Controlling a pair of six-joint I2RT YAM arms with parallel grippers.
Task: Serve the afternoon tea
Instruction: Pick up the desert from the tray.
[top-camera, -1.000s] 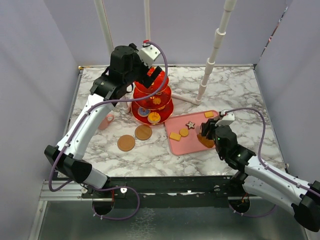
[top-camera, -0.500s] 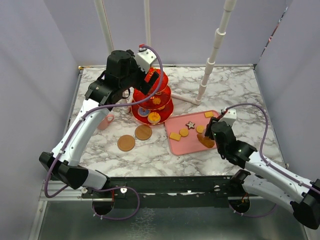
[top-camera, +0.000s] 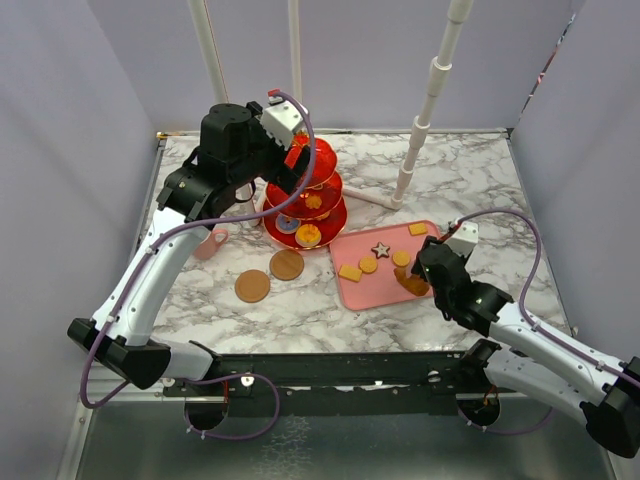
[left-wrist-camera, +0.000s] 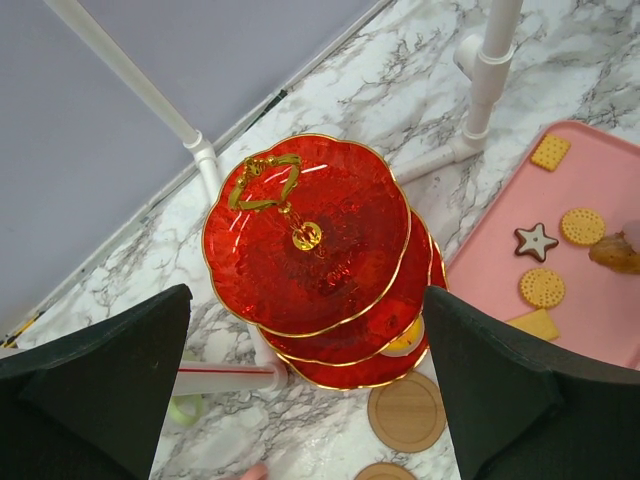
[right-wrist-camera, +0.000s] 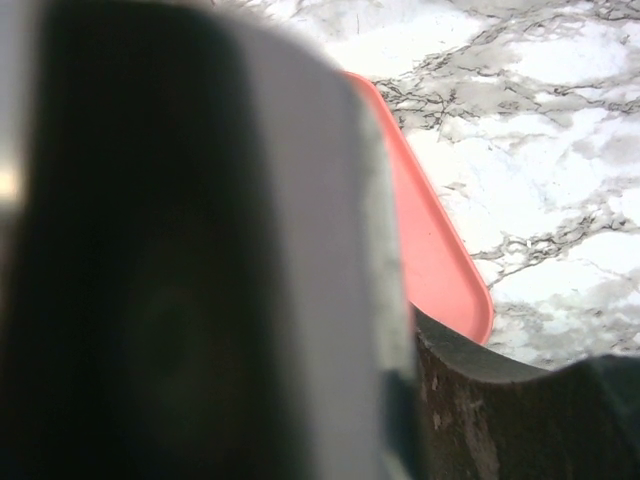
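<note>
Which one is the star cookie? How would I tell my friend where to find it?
Look at the marble table and find the pink tray, just right of the red three-tier stand. The star cookie lies near the tray's far edge, among golden cookies. It is the only star shape, dark brown with a white middle; the golden cookies are plain rounds and squares.

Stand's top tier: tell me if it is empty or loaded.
Empty. The left wrist view looks down on the top tier: bare red glass, no cookie or pastry on it.
</note>
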